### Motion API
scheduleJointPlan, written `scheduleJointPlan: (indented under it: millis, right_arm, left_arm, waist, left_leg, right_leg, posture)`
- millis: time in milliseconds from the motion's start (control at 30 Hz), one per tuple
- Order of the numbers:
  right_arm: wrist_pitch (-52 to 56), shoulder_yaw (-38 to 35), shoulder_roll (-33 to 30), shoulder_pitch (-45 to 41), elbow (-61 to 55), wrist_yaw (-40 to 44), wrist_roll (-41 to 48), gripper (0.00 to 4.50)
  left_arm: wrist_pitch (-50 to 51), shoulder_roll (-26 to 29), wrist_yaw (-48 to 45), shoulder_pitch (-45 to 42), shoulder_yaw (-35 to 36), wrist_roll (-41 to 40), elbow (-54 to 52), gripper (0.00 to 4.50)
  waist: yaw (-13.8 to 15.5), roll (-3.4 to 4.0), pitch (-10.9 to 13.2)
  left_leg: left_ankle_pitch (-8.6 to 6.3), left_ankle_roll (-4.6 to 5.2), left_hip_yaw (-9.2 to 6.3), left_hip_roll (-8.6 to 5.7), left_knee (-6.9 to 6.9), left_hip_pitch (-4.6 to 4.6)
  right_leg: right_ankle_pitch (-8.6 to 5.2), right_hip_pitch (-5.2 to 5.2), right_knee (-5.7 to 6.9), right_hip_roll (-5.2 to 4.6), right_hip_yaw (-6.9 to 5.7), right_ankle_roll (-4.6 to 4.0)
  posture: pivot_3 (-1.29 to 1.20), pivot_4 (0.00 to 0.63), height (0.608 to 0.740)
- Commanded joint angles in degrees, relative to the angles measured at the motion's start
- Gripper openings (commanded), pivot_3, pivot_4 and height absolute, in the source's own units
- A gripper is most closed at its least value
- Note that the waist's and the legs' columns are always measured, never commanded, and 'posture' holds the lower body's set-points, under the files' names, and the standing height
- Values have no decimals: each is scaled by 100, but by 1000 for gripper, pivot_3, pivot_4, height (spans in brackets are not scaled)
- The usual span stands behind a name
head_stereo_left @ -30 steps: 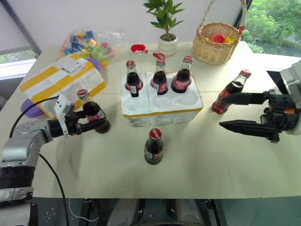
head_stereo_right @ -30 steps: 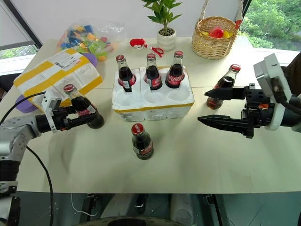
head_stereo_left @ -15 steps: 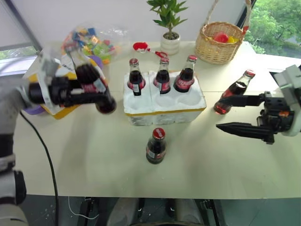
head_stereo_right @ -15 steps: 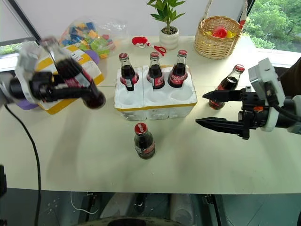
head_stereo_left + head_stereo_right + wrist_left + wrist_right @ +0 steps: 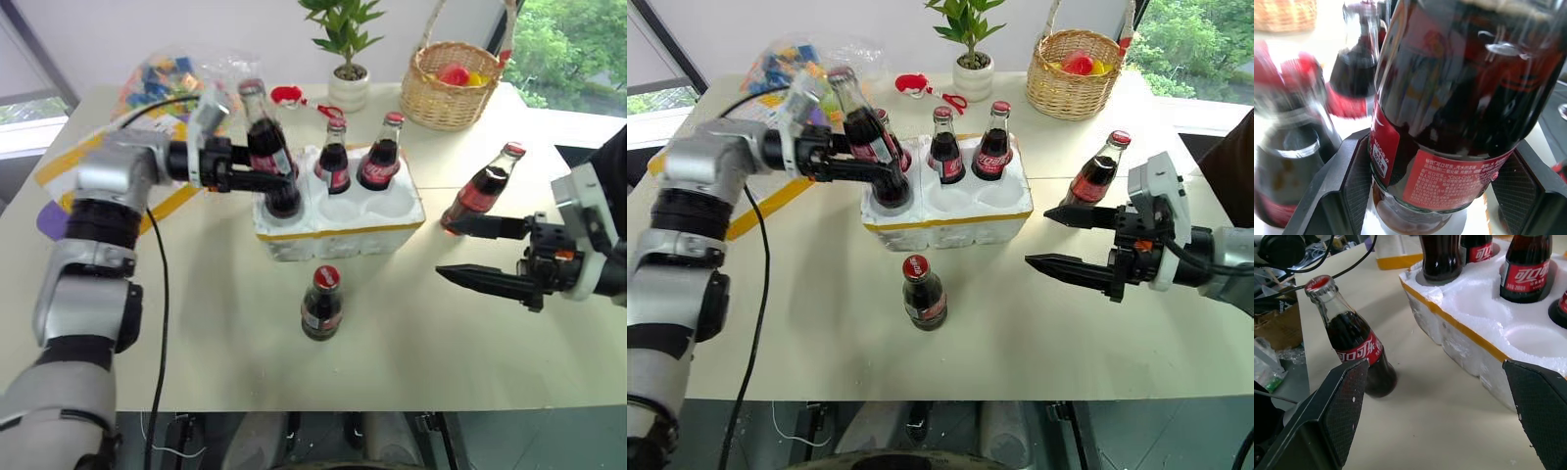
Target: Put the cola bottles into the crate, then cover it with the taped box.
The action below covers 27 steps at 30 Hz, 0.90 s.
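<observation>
Left gripper [image 5: 257,180] clamped on a cola bottle [image 5: 268,157], tilted over the crate [image 5: 338,230] corner. Right gripper [image 5: 1048,237] spread wide, empty; another bottle [image 5: 1092,176] just behind, one [image 5: 922,293] off its tips.

Head cameras look down over the crate [image 5: 338,220]; wrist cameras sit close, sharing its bottles [image 5: 1527,269].

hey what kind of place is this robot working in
Probably an office or lab set up for a packing demo: a pale table by windows, with a potted plant, a wicker basket and cables.
</observation>
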Motion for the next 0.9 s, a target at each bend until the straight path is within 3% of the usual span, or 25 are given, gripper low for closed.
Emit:
scheduleJointPlan:
  millis: [33, 300, 500, 567, 633, 733, 900]
  right_arm:
    - [-109, -291, 8, 70, -183, -43, 89, 4500]
    - [-328, 92, 157, -53, -86, -237, -100, 4500]
    - [-602, 634, 330, -404, 45, -400, -467, 4500]
    - [-709, 811, 390, -498, 113, -399, -605, 4500]
    - [-784, 999, 458, -611, 172, -407, -716, 4500]
    - [-943, 1345, 585, -791, 254, -355, -929, 4500]
    - [-1479, 2007, 545, -916, 428, 421, -1390, 4500]
  left_arm:
    - [-324, 40, -219, -303, 117, 123, -48, 2827]
    - [-1220, -93, -242, 412, -167, 730, -419, 2827]
    - [-1211, -259, 164, 652, -9, 784, -391, 2827]
    - [-1134, -266, 280, 663, 52, 766, -375, 3921]
    - [-1054, -211, 285, 698, 114, 715, -444, 4374]
    - [-946, -36, 309, 833, 224, 652, -721, 4374]
    - [-62, 1055, -81, 1597, 747, 42, -2388, 4374]
  waist:
    - [6, 0, 0]
    - [-6, 0, 0]
    - [-3, 0, -1]
    - [1, 0, -1]
    - [1, 0, -2]
    - [0, 0, -2]
    - [-150, 0, -2]
  left_leg:
    - [0, 1, 0, 0, 2, 0]
    - [-2, 3, -1, 0, 6, 3]
    - [-1, 2, 0, 0, 6, 4]
    - [-1, 2, 0, 0, 8, 5]
    - [-1, 1, 0, 0, 11, 7]
    - [0, 1, 0, -1, 12, 9]
    - [3, -5, 0, 1, 7, 10]
  right_leg:
    - [0, 1, 0, -1, 0, 0]
    - [0, 5, 1, -2, 0, 1]
    - [1, 4, 3, 0, 1, 1]
    - [1, 6, 3, 0, 1, 1]
    - [1, 8, 6, 1, 1, 1]
    - [1, 9, 9, 1, 1, 1]
    - [1, 0, 17, 4, 5, 1]
  posture:
    - [0, 150, 732]
    - [0, 150, 732]
    - [0, 150, 732]
    - [0, 150, 732]
    - [0, 150, 732]
    - [0, 150, 732]
    - [0, 150, 732]
